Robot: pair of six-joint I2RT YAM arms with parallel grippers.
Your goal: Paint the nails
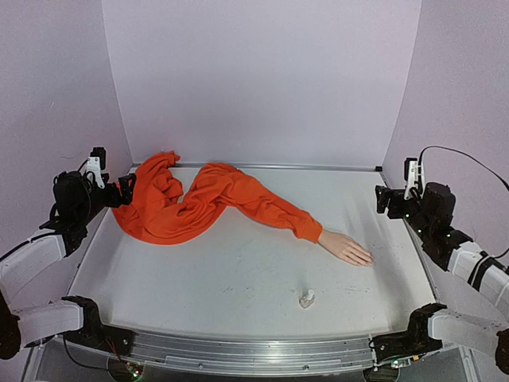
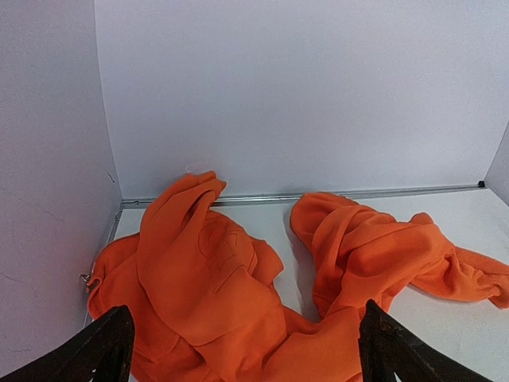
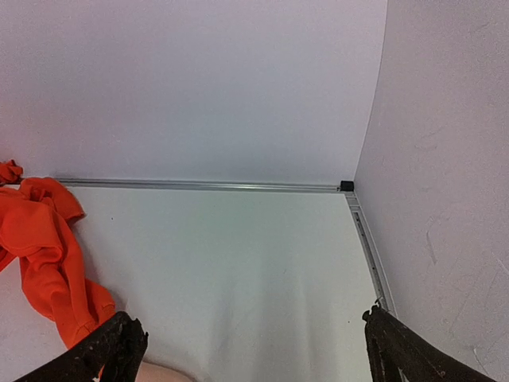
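The pale mannequin hand (image 1: 346, 248) lies flat on the table right of centre, fingers pointing right. Its nails (image 1: 367, 259) are too small to make out. It joins an orange sleeve (image 1: 254, 203) that runs back to a bunched orange garment (image 2: 215, 278) at the far left. A small clear bottle (image 1: 307, 299) lies near the front, below the hand. My left gripper (image 1: 127, 191) is open and empty, just above the bunched garment (image 1: 155, 203). My right gripper (image 1: 384, 199) is open and empty at the far right, apart from the hand. A sliver of the hand (image 3: 163, 372) shows in the right wrist view.
Pale walls enclose the table at the back and on both sides. A metal rail (image 1: 262, 166) runs along the back edge and another (image 1: 254, 350) along the front. The right wall (image 3: 445, 199) stands close to my right gripper (image 3: 254, 354).
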